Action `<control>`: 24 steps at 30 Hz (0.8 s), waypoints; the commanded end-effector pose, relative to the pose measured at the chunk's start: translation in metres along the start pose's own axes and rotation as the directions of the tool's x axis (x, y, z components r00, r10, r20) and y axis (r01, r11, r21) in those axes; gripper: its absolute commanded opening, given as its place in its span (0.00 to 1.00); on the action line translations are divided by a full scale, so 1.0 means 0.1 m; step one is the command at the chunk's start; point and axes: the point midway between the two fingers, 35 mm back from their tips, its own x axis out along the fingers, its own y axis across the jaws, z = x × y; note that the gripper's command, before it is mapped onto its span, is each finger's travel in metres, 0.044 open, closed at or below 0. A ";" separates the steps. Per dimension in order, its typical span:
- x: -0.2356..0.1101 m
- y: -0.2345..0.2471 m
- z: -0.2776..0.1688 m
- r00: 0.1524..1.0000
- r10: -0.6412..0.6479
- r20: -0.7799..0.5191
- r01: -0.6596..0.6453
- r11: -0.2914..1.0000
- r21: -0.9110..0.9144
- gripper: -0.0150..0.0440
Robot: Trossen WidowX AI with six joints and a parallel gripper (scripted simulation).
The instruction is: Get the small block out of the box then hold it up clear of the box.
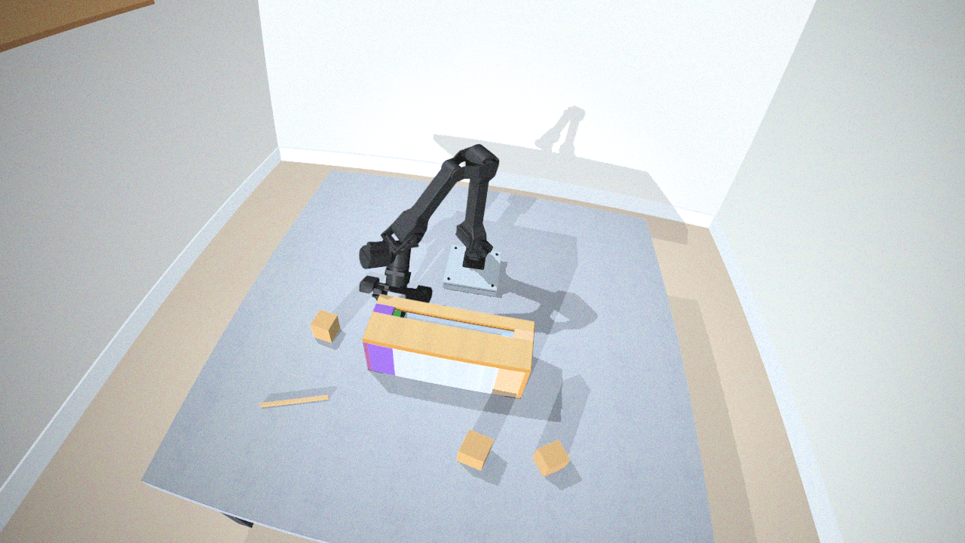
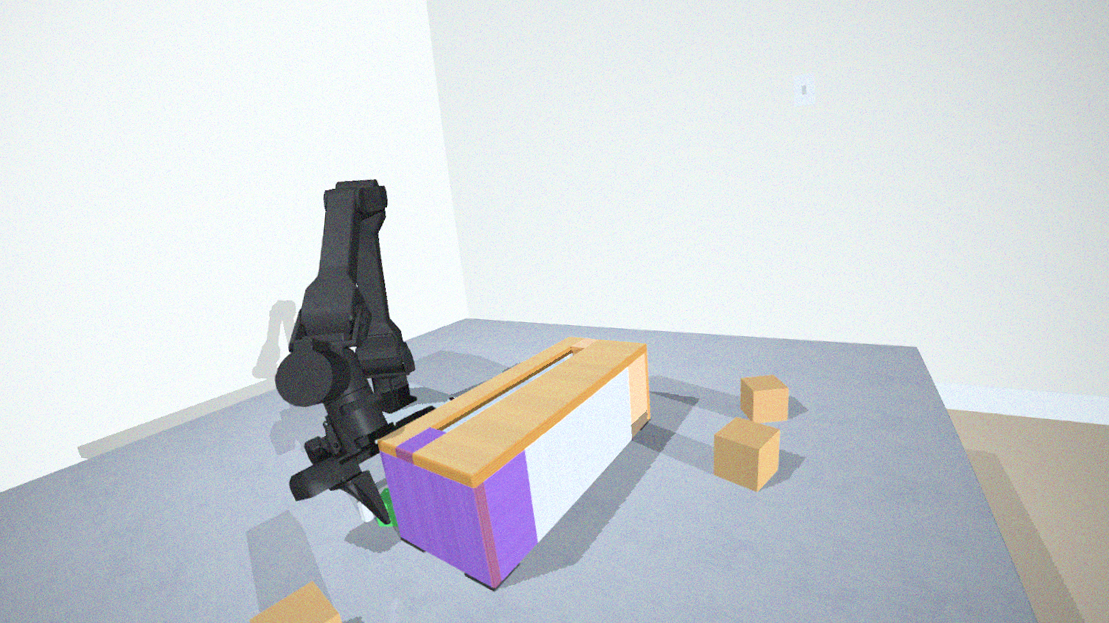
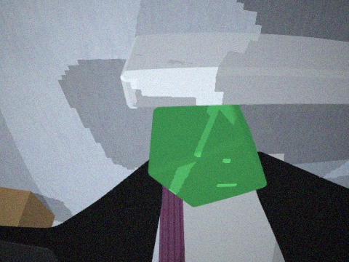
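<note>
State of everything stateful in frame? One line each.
gripper: jaws shut on the green block, low by the table
green block: out of the box, beside its purple end, not yet held up
box: upright on the table
tan cubes: three, loose, resting on the table, apart from the box
thin stick: lying flat
</note>
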 end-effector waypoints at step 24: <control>-0.86 -0.15 -0.39 0.997 0.071 0.010 -0.072 0.988 0.139 0.25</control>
